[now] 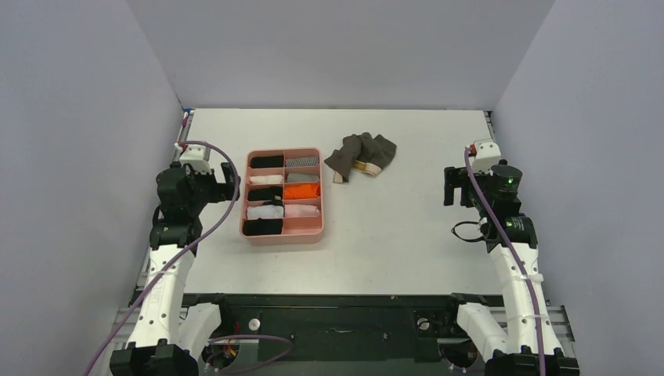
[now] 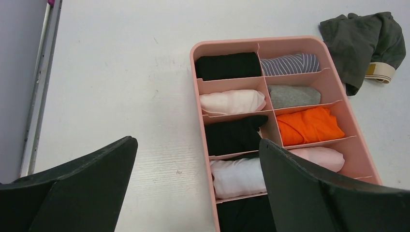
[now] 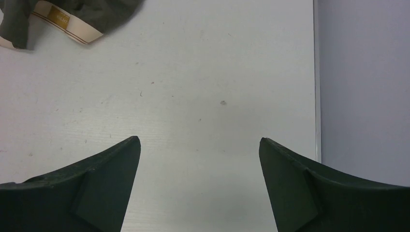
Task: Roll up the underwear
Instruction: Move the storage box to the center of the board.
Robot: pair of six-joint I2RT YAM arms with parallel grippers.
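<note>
— Any writing u can read?
— Only a small tan label (image 3: 58, 17) on the waistband (image 3: 82, 32) of the underwear (image 1: 361, 155). Print's too blurry, can't make it out.
— Where's it lying?
— Crumpled on the table (image 1: 407, 235), far half, right of the pink tray (image 1: 283, 238) and not touching it. Waistband's on its near side.
— Count?
— 1 underwear, 1 tray, 9 rolled cloths (image 2: 227, 65) in it: 3 black, 2 white-ish, 1 striped, 1 grey, 1 orange, 1 pale pink (left col. has five, right col. four).
— Ur fingers?
— My left gripper (image 2: 196, 139) hangs spread wide just left of the tray, gripping nothing. My right gripper (image 3: 199, 138) is wide too, only bare table btwn the tips, close to the table's right edge (image 3: 316, 96), w/ the grey wall (image 3: 362, 96) just past it.
— Room to move?
— Bare table all round the garment: btwn it and my right arm, and in front down to the near edge.
</note>
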